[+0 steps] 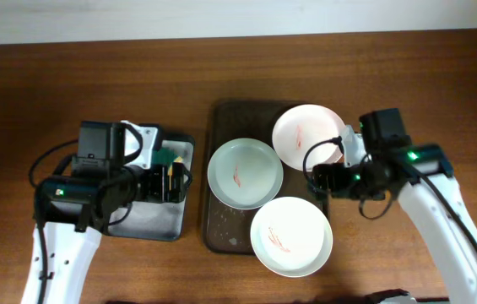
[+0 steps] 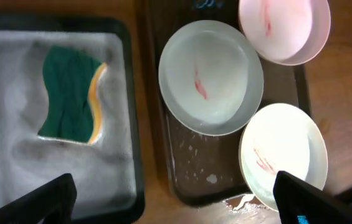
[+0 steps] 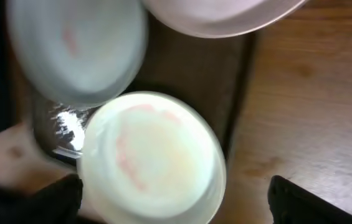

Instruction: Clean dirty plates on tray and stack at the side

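Three smeared plates lie on the dark brown tray (image 1: 219, 221): a pale green one (image 1: 245, 173) at the left, a pinkish-white one (image 1: 304, 133) at the far right, and a white one (image 1: 291, 236) overhanging the near right corner. The left wrist view shows the green plate (image 2: 210, 78), the pinkish-white plate (image 2: 285, 28) and the white plate (image 2: 281, 155). My left gripper (image 1: 173, 180) (image 2: 176, 205) is open and empty above the small black tray. My right gripper (image 1: 327, 177) (image 3: 176, 202) is open and empty, hovering over the white plate (image 3: 154, 155) by the brown tray's right rim.
A small black tray (image 1: 149, 226) (image 2: 133, 124) left of the brown tray holds a green-yellow sponge (image 2: 73, 93) in foam. Wet spots and crumbs lie at the brown tray's near edge (image 2: 210, 180). Bare wood (image 3: 313, 106) lies right of the tray.
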Robot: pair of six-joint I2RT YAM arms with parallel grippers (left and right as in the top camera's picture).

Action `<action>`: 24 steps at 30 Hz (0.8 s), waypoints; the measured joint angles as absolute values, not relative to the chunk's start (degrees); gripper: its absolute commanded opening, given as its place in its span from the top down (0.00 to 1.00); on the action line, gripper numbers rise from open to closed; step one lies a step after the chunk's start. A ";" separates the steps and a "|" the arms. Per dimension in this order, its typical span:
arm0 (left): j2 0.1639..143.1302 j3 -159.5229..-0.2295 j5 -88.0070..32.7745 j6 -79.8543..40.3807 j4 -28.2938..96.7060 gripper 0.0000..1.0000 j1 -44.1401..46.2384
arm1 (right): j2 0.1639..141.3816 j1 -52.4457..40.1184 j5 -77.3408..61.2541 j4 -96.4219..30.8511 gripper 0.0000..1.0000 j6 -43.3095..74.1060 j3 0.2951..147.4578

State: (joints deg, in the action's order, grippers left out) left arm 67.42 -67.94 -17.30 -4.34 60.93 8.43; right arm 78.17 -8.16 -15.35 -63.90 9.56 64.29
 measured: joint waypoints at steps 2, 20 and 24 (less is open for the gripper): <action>67.42 -67.96 -16.99 -4.34 59.75 0.01 9.21 | 85.45 -8.21 -12.91 -60.93 0.52 11.33 64.31; 67.42 -67.96 -16.43 -4.34 59.59 0.01 9.21 | 104.31 -0.67 -17.72 -45.17 0.92 6.07 59.20; 67.42 -67.94 -16.43 -4.34 59.29 0.01 9.21 | 104.31 -0.67 -19.22 -44.95 0.96 5.63 59.00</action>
